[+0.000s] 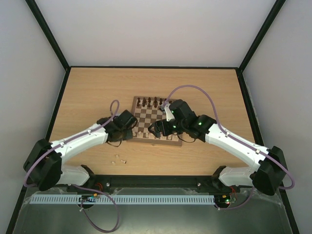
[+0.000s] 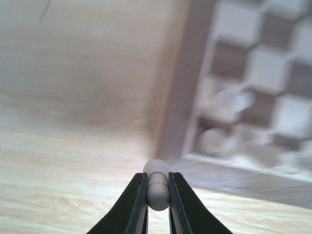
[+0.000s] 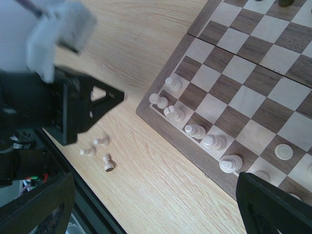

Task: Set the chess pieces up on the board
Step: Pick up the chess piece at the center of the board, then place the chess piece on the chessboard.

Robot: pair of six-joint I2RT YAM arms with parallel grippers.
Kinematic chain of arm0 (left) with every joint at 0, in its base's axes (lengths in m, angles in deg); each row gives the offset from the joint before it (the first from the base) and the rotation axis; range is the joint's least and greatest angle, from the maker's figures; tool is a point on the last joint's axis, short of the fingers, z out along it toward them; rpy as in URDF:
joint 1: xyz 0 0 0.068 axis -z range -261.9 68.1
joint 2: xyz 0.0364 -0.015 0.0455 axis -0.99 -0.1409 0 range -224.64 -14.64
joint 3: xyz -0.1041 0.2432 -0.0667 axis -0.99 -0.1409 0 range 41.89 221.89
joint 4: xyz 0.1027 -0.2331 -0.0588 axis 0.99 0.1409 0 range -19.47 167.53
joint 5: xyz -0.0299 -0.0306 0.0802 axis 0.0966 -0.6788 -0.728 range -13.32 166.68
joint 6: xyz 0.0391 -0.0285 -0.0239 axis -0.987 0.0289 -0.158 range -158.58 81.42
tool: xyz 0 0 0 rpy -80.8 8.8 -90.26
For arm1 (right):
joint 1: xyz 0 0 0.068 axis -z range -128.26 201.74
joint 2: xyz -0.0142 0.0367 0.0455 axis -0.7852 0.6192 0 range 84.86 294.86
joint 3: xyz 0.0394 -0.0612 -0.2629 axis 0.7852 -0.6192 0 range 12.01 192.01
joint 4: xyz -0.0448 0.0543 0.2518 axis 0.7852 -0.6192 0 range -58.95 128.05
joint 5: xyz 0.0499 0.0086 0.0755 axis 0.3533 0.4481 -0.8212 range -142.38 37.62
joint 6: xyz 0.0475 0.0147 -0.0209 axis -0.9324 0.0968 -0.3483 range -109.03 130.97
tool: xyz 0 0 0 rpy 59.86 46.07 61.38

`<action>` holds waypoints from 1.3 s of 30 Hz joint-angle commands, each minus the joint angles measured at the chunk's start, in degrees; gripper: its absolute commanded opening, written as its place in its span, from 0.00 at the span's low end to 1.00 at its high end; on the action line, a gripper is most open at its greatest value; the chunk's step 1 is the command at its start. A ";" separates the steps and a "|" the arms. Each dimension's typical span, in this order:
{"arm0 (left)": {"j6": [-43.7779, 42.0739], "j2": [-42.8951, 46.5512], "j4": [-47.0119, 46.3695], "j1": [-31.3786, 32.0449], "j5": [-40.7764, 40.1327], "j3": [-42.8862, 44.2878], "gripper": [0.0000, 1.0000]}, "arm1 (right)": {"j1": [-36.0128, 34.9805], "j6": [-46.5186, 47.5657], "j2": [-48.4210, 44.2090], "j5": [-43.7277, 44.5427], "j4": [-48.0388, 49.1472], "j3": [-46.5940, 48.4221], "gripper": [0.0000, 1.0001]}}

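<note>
The left gripper [image 2: 157,181] is clenched on one pale piece [image 2: 157,191], pinching it across its rounded body so that the head shows just above the fingertips; a grip on the waist of so small a turned shape likely keeps it from rolling out between the flat pads. The left gripper hangs over the table [image 1: 97,92] just beside the left border of the board [image 3: 243,97], which suggests a transfer toward a vacant square near that corner. The right gripper [image 3: 155,178] is released, jaws spread wide with nothing between them, and hovers above the near edge of the board; it probably waits clear so that the two arms do not meet over the same squares. Placed pieces [image 3: 195,130] stand upright in a line along the near-left rows, each inside its own square, with more squares along that edge unfilled. Three loose pieces [image 3: 101,142] lie on the table near the left arm, well apart from the board, one of them tipped on its side. Dark pieces [image 1: 148,101] occupy the far rows. The setup is judged partly complete: the held piece and the three loose ones remain to be seated.
</note>
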 commanded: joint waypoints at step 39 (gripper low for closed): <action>-17.06 -26.89 1.19 1.11 6.60 24.95 0.10 | -0.24 -1.84 -9.42 13.41 -0.48 -1.75 0.99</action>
